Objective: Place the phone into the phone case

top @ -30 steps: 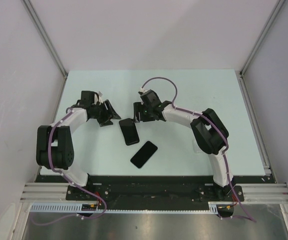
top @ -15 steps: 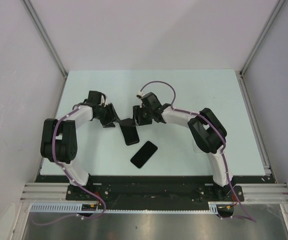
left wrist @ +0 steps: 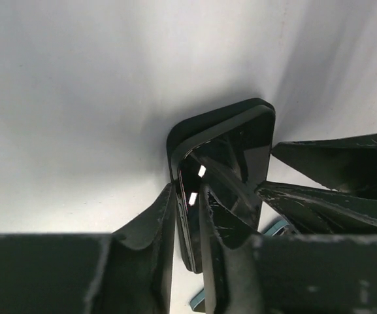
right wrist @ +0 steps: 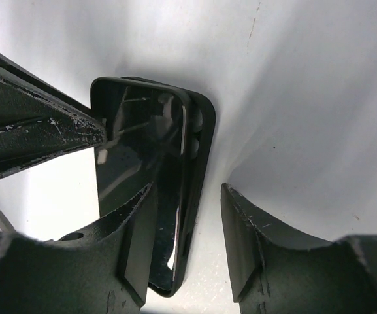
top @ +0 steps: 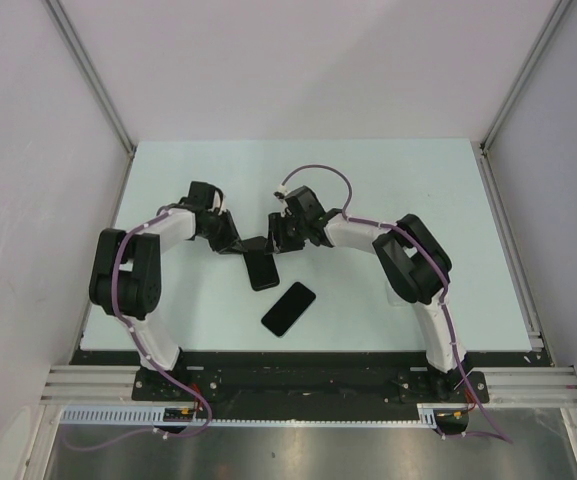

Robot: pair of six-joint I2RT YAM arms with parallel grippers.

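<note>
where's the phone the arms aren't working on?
Top view, middle of the table: the free phone lies diagonally, alone, just toward the near edge from the other phone.

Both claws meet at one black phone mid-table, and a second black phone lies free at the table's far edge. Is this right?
Not quite. The left claw and right claw do meet at the mid-table phone, but the second black phone lies free nearer the arm bases, not at the far edge. The top external view shows it.
</note>
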